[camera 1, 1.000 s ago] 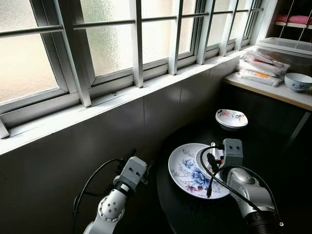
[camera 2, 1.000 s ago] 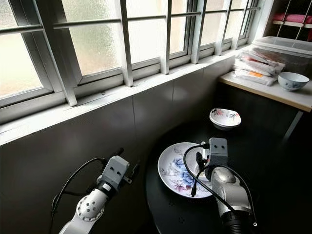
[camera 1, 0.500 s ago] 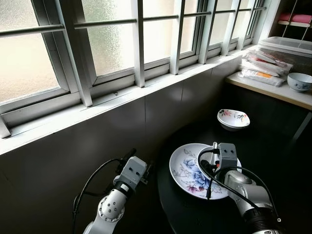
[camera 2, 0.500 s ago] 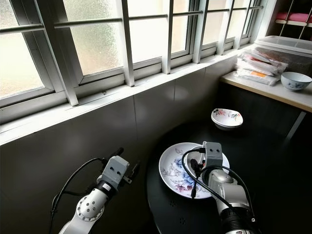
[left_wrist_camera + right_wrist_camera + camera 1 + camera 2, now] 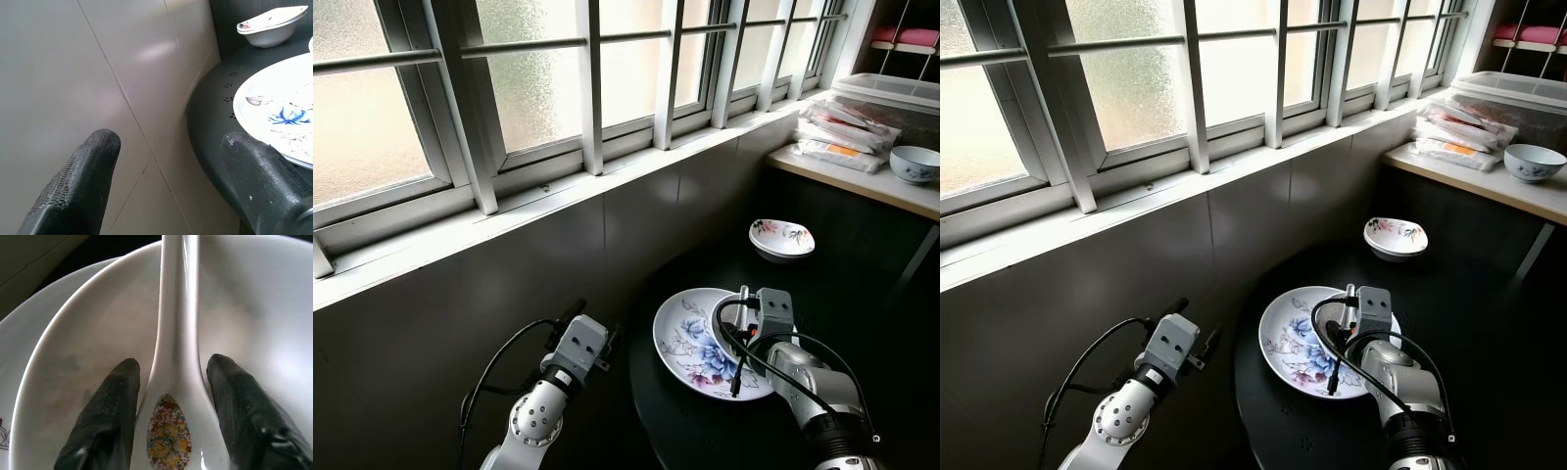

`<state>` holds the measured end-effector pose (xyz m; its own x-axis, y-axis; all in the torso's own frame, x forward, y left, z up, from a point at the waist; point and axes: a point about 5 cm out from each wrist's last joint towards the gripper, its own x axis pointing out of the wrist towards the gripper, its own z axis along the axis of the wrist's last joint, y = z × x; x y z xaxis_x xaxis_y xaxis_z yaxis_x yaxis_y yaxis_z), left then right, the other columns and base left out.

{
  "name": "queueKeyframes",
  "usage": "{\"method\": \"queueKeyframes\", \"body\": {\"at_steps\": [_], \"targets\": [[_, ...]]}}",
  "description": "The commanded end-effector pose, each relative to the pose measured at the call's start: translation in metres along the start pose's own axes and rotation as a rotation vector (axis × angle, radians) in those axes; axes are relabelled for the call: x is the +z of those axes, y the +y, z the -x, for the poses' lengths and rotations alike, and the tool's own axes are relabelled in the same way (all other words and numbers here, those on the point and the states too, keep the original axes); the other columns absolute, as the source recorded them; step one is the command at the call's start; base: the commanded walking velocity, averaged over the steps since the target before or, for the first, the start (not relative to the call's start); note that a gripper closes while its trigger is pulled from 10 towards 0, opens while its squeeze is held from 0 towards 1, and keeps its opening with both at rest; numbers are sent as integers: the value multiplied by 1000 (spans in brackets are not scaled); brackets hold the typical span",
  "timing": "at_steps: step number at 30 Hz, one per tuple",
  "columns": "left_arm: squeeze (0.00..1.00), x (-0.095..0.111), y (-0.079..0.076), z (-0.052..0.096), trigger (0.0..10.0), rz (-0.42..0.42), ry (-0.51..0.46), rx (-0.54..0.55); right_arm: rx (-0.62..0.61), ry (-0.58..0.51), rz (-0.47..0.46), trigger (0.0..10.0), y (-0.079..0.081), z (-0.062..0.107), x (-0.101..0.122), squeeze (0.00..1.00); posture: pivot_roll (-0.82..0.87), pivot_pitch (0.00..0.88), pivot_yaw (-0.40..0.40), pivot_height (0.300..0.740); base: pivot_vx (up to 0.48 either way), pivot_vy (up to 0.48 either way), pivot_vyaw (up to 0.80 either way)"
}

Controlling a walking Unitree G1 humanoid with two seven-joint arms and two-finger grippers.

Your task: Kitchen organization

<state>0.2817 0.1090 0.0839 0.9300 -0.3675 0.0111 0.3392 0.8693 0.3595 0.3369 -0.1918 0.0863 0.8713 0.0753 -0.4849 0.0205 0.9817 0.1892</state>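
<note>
A large blue-flowered plate [image 5: 690, 338] lies on the round black table [image 5: 685, 421]. A white bowl [image 5: 98, 333] sits on the plate, and a white ceramic spoon [image 5: 177, 313] with a flower pattern lies in it. My right gripper [image 5: 175, 364] is down in the bowl, open, one finger on each side of the spoon's handle with a small gap on both sides. From the head, the right gripper [image 5: 746, 302] hangs over the plate's right part. My left gripper [image 5: 171, 144] is open and holds nothing, low beside the tiled wall left of the table.
A small flowered bowl [image 5: 781, 238] stands further back on the table. A shelf [image 5: 862, 181] at the right carries a blue-and-white bowl [image 5: 914, 164], packets and a clear lidded box [image 5: 891, 93]. A window sill [image 5: 509, 211] runs above the dark wall.
The right gripper has shifted a little over the plate and sits slightly lower now. The left arm has stayed where it was.
</note>
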Motion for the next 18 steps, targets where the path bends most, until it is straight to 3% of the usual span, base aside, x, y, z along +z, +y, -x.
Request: {"method": "queueKeyframes", "body": {"at_steps": [1, 14, 18], "targets": [[0, -1, 0, -1, 10000, 5, 8, 3, 5, 43, -30, 0, -1, -1, -8, 0, -9, 0, -5, 740, 0, 0, 0], [0, -1, 1, -2, 10000, 13, 10, 5, 10, 22, -10, 0, 2, 1, -8, 0, -11, 0, -5, 740, 0, 0, 0], [0, 0, 1, -3, 10000, 14, 9, 6, -18, -89, 23, 0, 3, 4, 10, 0, -13, 0, -6, 740, 0, 0, 0]]}}
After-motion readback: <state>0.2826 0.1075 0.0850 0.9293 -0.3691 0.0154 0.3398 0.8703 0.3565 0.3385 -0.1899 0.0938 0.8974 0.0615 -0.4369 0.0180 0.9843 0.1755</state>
